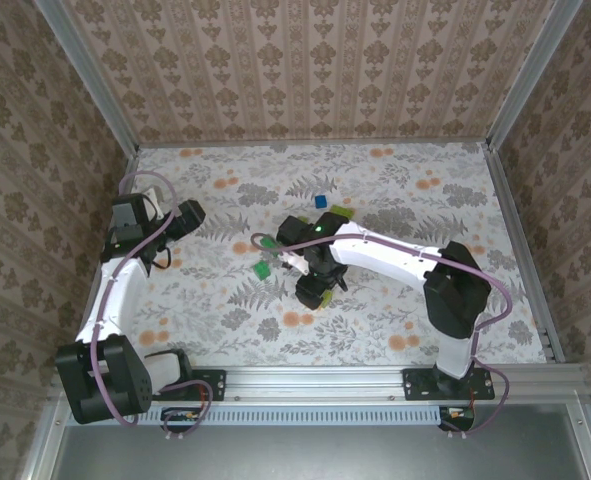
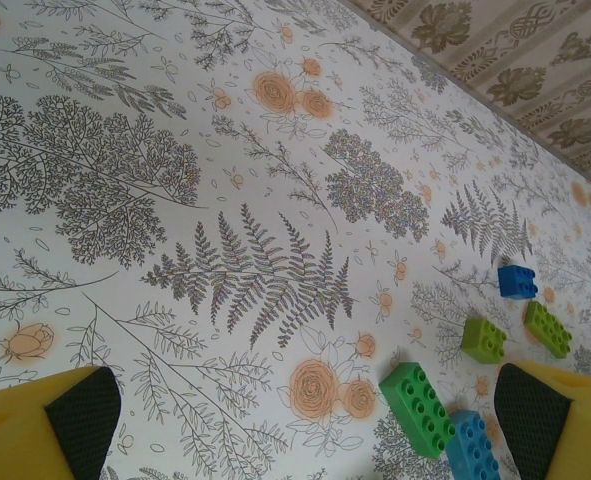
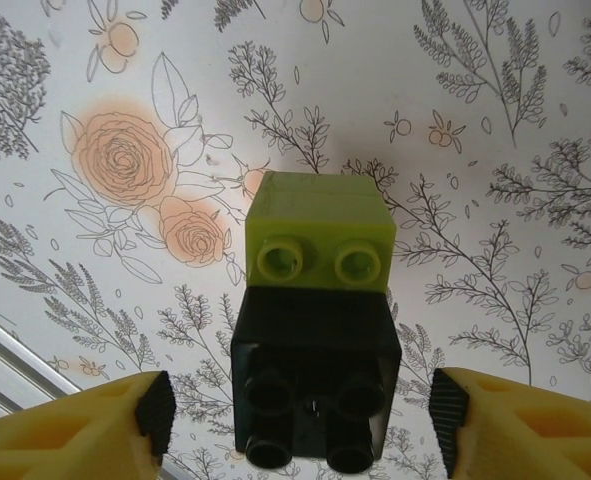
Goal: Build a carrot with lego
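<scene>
The right fingers (image 3: pixel 105 430) are cut off at the frame's lower corners, and the carrot (image 3: pixel 313 310) nearly reaches the bottom edge. It is a black brick (image 3: pixel 310 400) touching a lime-green brick (image 3: pixel 320 215); whether they are pressed together is unclear. It sits midway between the right jaws, which stand open, clear of both its sides. Its studs face the wrist, and its long axis runs straight out from the jaws. The right arm folds at the elbow over the surface (image 1: pixel 395 185). The left jaws gape wide, with loose lego (image 2: pixel 418 405) by one finger.
</scene>
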Motion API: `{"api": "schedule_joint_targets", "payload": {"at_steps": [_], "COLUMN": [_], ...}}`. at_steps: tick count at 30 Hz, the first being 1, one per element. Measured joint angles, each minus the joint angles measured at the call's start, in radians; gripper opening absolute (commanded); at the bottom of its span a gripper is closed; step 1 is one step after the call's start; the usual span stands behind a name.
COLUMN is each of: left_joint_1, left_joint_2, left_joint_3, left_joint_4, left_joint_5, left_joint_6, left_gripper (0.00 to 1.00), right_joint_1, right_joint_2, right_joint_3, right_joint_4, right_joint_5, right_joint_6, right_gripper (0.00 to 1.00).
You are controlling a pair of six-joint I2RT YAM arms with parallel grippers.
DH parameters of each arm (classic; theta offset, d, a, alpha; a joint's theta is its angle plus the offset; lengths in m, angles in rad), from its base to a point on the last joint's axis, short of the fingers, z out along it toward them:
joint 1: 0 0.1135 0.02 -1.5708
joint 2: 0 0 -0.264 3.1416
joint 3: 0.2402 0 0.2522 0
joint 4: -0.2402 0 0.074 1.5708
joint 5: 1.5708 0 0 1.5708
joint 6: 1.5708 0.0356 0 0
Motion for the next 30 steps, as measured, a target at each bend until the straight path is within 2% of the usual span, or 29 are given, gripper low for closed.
{"api": "schedule_joint_targets", "payload": {"at_steps": [7, 11, 14, 19, 22, 30], "left_joint_1": [-0.013, -0.048, -0.067, -0.068, -0.076, -0.088], "left_joint_2": [0.0, 0.0, 0.0, 0.0, 0.0, 0.005], "left_joint_3": [0.0, 0.0, 0.0, 0.0, 0.0, 0.011], "left_joint_4": [0.002, 0.013, 0.016, 0.016, 0.016, 0.016], "left_joint_5": [0.021, 0.039, 0.043, 0.042, 0.041, 0.028], "left_joint_6": [0.001, 0.009, 0.015, 0.019, 0.019, 0.019], "left_gripper": [1.0, 1.0, 1.0, 1.0, 1.0, 1.0], "right_joint_1": [-0.04, -0.182, -0.322, -0.517, -0.581, -0.593], "right_joint_2": [-0.199, -0.322, -0.341, -0.229, -0.125, 0.07], "right_joint_3": [-0.001, -0.041, -0.097, -0.159, -0.155, -0.089], "right_joint_4": [0.0, 0.035, 0.08, 0.172, 0.223, 0.267], "right_joint_5": [0.047, 0.092, 0.138, 0.114, 0.095, 0.032], "right_joint_6": [0.027, 0.059, 0.06, 0.016, -0.023, -0.138], "right_gripper": [0.78, 0.8, 0.8, 0.79, 0.79, 0.79]}}
